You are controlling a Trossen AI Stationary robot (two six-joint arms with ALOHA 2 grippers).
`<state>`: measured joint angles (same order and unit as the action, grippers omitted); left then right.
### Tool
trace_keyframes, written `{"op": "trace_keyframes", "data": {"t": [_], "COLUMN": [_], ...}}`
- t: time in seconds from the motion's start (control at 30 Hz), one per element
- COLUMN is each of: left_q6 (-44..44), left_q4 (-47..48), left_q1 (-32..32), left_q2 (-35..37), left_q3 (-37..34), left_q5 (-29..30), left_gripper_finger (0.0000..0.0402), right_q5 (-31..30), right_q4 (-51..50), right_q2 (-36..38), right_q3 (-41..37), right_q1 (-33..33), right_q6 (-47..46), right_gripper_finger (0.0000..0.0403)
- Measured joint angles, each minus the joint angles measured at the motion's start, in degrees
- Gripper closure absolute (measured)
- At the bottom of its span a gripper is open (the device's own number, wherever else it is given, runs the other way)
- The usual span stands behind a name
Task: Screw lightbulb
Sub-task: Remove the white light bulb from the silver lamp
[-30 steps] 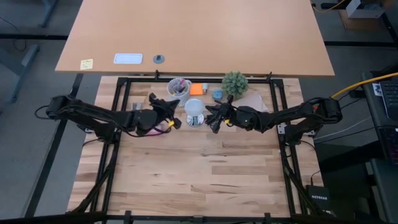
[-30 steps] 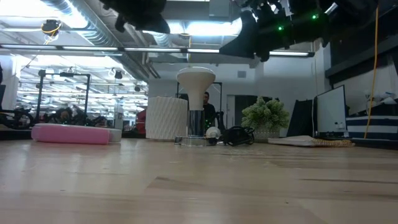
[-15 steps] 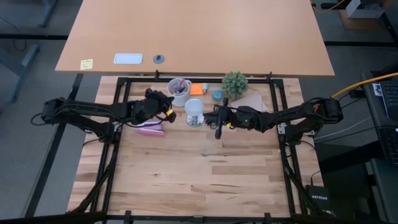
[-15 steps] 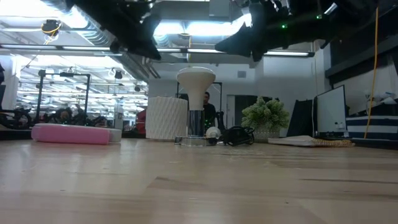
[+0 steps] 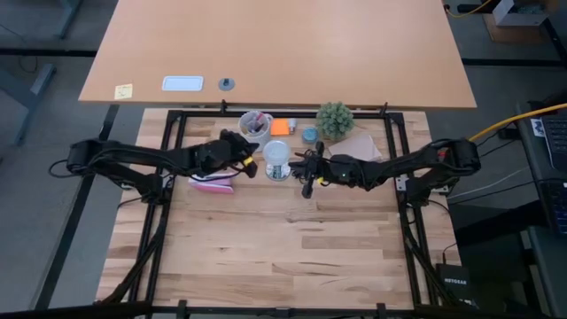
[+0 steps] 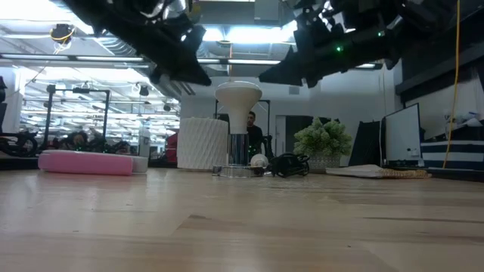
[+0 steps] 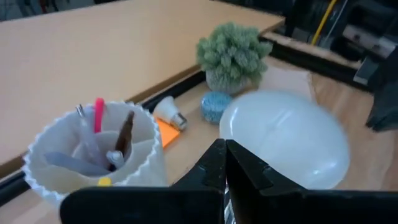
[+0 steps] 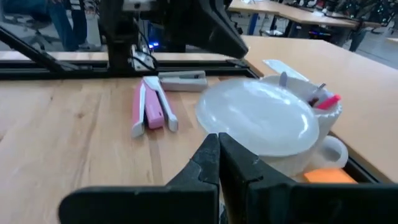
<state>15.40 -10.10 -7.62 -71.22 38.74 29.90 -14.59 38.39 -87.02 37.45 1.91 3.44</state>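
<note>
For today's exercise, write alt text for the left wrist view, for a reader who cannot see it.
A large white frosted lightbulb sits just beyond the left pincer, which is shut and empty. Nearby stand a white cup of pens, a small green plant, a blue round thing and an orange pad.

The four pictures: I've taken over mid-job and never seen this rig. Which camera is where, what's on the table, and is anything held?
It is two dark robot arms at a wooden table. The high view looks straight down, the low view looks level across the tabletop, and each wrist view looks past that arm's own fingers. The lightbulb stands upright on a silvery fitting near the table's far edge. Around it are a white cup of pens, an orange pad, a small plant and a pink tool. The left gripper and right gripper are above the table on either side of the bulb, both shut and holding nothing.
</note>
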Motion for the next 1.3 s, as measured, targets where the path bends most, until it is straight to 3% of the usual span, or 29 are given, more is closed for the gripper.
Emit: {"op": "trace_keyframes", "data": {"t": [0.33, 0.93, 1.3], "left_q6": [-0.5, 3.08, 3.47], "left_q4": [-4.51, -4.44, -10.44], "left_q1": [0.0, 4.1, 9.54], "left_q2": [-5.71, -6.14, -6.12], "left_q3": [-0.02, -0.04, 0.0], "left_q5": [-0.99, -3.9, -3.79], "left_gripper_finger": [0.04, 0.0401, 0.0401], "right_q5": [-1.8, -6.48, -3.34], "right_q4": [1.98, 0.86, 0.72], "right_q2": [-3.0, -3.25, -3.26], "right_q3": [0.01, 0.02, 0.04], "right_q1": [0.02, 3.98, 3.97], "right_q6": [0.03, -3.26, -2.93], "right_gripper_finger": [0.04, 0.04, 0.04]}}
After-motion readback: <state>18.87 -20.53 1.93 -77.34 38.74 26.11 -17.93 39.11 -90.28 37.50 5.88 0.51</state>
